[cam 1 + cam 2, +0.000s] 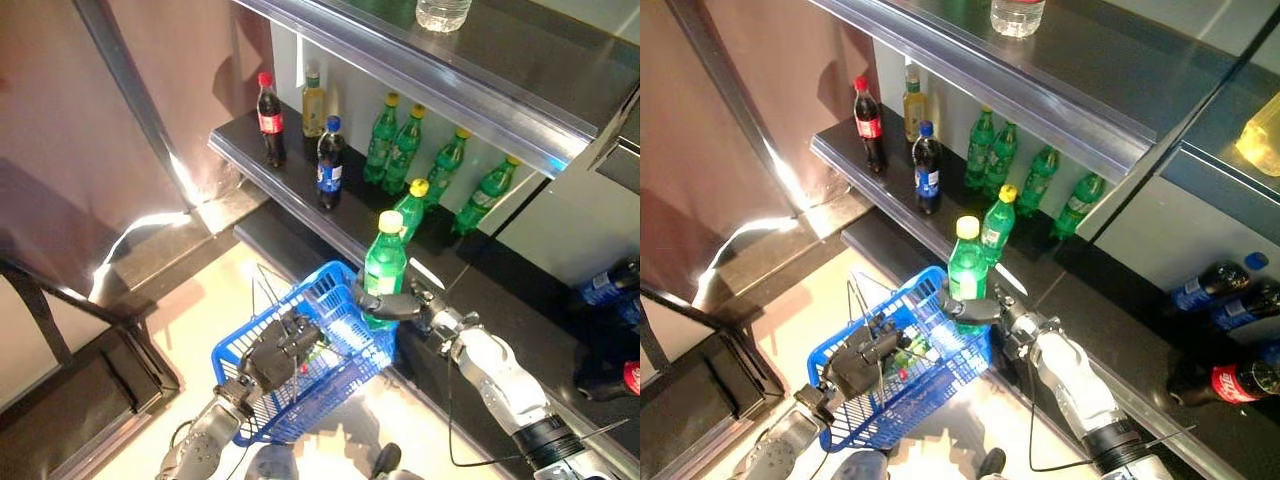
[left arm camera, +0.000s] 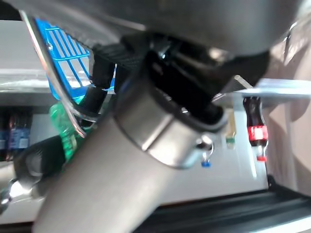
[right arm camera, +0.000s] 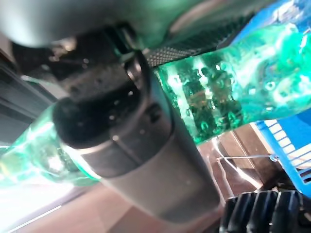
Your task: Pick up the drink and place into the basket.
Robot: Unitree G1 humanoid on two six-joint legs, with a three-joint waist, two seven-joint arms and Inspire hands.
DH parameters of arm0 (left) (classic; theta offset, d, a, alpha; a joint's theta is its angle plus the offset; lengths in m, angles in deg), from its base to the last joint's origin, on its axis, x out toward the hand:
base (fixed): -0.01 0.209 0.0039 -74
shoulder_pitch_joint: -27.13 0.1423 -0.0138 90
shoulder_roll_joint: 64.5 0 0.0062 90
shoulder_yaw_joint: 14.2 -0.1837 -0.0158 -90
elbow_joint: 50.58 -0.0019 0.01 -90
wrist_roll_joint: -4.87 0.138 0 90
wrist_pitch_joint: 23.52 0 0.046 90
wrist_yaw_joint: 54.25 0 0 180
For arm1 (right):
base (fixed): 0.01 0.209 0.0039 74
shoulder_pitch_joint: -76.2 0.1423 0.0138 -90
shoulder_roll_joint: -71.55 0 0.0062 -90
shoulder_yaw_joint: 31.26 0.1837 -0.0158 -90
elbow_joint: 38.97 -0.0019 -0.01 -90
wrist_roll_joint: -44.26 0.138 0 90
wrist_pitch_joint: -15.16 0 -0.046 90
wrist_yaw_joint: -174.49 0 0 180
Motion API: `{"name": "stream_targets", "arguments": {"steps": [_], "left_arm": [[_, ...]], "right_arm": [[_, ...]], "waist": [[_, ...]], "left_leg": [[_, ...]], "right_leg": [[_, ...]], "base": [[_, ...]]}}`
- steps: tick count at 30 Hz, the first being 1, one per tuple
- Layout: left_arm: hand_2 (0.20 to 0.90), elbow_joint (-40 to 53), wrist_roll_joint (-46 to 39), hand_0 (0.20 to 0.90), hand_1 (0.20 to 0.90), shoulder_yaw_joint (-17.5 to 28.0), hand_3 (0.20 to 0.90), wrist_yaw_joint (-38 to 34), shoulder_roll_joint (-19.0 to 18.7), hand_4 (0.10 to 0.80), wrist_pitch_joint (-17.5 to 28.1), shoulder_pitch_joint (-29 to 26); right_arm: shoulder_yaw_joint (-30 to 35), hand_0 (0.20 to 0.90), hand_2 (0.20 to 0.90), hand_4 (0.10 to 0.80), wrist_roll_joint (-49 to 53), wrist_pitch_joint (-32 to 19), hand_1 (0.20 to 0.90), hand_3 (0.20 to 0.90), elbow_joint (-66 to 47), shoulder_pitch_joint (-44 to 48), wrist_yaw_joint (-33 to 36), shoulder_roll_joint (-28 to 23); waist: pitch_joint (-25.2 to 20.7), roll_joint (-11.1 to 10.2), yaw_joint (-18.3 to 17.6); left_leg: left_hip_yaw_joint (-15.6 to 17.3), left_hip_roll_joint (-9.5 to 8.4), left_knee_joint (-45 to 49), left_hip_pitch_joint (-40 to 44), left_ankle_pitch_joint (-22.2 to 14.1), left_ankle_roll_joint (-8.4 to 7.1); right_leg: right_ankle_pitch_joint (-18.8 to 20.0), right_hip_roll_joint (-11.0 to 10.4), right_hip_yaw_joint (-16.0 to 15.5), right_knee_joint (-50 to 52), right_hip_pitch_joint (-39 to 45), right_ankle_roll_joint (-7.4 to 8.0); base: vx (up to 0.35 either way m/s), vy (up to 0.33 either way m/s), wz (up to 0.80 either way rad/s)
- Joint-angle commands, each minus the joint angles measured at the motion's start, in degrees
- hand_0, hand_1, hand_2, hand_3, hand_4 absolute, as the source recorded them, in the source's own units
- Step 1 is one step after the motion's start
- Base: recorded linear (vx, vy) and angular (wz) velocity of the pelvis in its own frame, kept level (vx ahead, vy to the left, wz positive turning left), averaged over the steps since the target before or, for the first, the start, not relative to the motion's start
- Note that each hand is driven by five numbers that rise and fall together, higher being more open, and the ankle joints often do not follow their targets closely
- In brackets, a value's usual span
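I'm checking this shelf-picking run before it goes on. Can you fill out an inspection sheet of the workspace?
Surface: dark shelf, bottles standing on it.
Job's things: green bottle upright over the blue basket rim, not yet inside.
Clutter: cola bottles, more green bottles on the shelf.
Hands: right hand grips the green bottle; left hand holds the basket's wire handle.
Cables: a thin black one loops down from the right arm.
Surroundings: upper shelf, pale floor.

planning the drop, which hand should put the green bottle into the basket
Right. The right hand already has its fingers round the green bottle, upright above the blue basket's rim. The left hand is holding the basket's handle.
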Motion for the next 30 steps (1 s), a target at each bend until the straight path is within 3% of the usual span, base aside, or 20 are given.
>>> {"name": "stream_targets", "arguments": {"steps": [1, 19, 30], "left_arm": [[0.300, 16.1, -5.4, 0.300, 0.300, -1.4, 0.200, 6.9, 0.2, 0.100, 4.9, -8.3], [0.300, 26.3, -4.4, 0.300, 0.300, -0.9, 0.200, 7.3, -5.0, 0.100, 3.1, -7.3], [0.300, 30.2, -2.5, 0.300, 0.300, -3.0, 0.200, 10.7, -6.1, 0.100, 0.3, -8.0]], "right_arm": [[-0.8, 0.300, 0.300, 0.100, 3.4, -12.2, 0.300, 0.200, -7.8, 6.8, 0.2, -0.7], [-4.5, 0.300, 0.300, 0.100, 4.4, -14.0, 0.300, 0.200, -6.0, 9.4, 1.9, -0.5], [-7.3, 0.300, 0.300, 0.100, 1.9, -14.2, 0.300, 0.200, -1.0, 13.4, 4.4, 0.0]], "waist": [[-9.3, -0.6, 2.1], [-9.4, -1.0, 7.6], [-9.3, -1.3, 11.8]], "left_leg": [[1.8, -0.42, -0.2, 0.7, -1.9, 0.81], [-3.6, -1.40, -0.2, -1.2, -0.3, 0.72], [-9.5, -2.23, -0.2, -2.7, 0.8, 0.47]], "right_leg": [[-0.9, -1.8, -2.0, -0.1, 3.4, 2.70], [-2.0, -1.2, -4.8, -0.1, 5.8, 2.55], [-3.0, -0.1, -6.8, -0.1, 6.9, 1.66]], "base": [[-0.014, 0.003, 0.08], [-0.005, -0.003, 0.13], [-0.008, -0.014, 0.22]]}}
